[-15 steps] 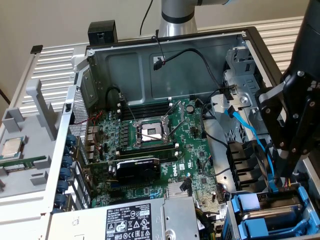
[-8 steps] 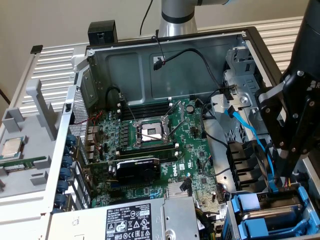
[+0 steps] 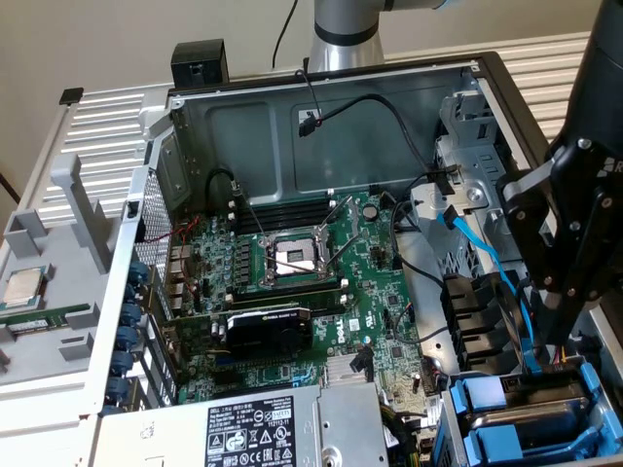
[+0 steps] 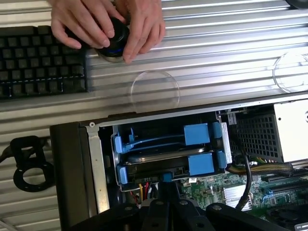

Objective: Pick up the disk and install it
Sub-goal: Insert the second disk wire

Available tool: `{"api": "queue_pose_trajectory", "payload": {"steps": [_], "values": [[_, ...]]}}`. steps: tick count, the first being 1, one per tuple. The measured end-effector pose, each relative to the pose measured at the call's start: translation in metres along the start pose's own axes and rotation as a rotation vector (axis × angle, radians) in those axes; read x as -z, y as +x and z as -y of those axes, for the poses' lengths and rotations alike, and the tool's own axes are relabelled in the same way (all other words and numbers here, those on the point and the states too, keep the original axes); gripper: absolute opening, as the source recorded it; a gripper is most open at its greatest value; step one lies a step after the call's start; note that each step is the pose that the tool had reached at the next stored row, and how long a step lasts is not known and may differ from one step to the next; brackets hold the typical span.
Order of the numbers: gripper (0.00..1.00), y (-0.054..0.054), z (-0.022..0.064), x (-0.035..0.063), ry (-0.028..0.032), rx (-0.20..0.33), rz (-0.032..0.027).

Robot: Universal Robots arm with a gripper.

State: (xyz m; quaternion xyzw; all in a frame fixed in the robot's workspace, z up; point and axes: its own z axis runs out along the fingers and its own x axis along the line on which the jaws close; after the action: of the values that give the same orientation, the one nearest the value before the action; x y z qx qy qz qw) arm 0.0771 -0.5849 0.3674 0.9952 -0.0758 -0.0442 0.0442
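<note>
We see the gripper (image 3: 565,292) hanging over the drive bay at the exterior view's right, near corner of the open computer case (image 3: 321,107). Its jaws are together and we see nothing between them. The disk (image 4: 163,156) sits in that bay: in the wrist view its grey body lies between two blue carrier frames, with blue clips at both ends, just beside the case wall. From the exterior view the same blue frames (image 3: 531,413) show below the gripper, with a blue cable (image 3: 492,263) running down toward them. The motherboard (image 3: 292,282) fills the middle of the case, its processor socket standing open. A processor chip (image 3: 24,287) rests in a grey tray at the exterior view's left. Beyond the case, on the ribbed counter (image 4: 216,38), a person's hands (image 4: 106,24) grip a round black knob beside a keyboard (image 4: 41,62).
</note>
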Motion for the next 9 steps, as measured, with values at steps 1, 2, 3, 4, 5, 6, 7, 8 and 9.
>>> {"api": "queue_pose_trajectory", "payload": {"steps": [1, 2, 3, 4, 5, 6, 7, 8, 9], "values": [[0.11, 0.0, 0.0, -0.0003, 0.0011, 0.0, 0.0001], [0.11, 0.0001, 0.0001, -0.0009, 0.002, 0.0, 0.0001], [0.11, 0.0002, 0.0002, -0.0023, 0.0019, 0.0, 0.0001], [0.11, 0.0003, 0.0003, -0.0032, 0.0018, 0.0, 0.0001], [0.11, 0.0003, 0.0004, -0.0036, 0.0013, 0.0, 0.0001], [0.11, 0.0003, 0.0004, -0.0039, 0.0002, 0.0, 0.0], [0.11, 0.0003, 0.0004, -0.0041, -0.0009, 0.0, -0.0002], [0.11, 0.0, 0.0003, -0.0045, -0.0023, 0.0, -0.0005], [0.11, -0.0003, 0.0003, -0.0049, -0.0025, 0.0, -0.0005]]}}
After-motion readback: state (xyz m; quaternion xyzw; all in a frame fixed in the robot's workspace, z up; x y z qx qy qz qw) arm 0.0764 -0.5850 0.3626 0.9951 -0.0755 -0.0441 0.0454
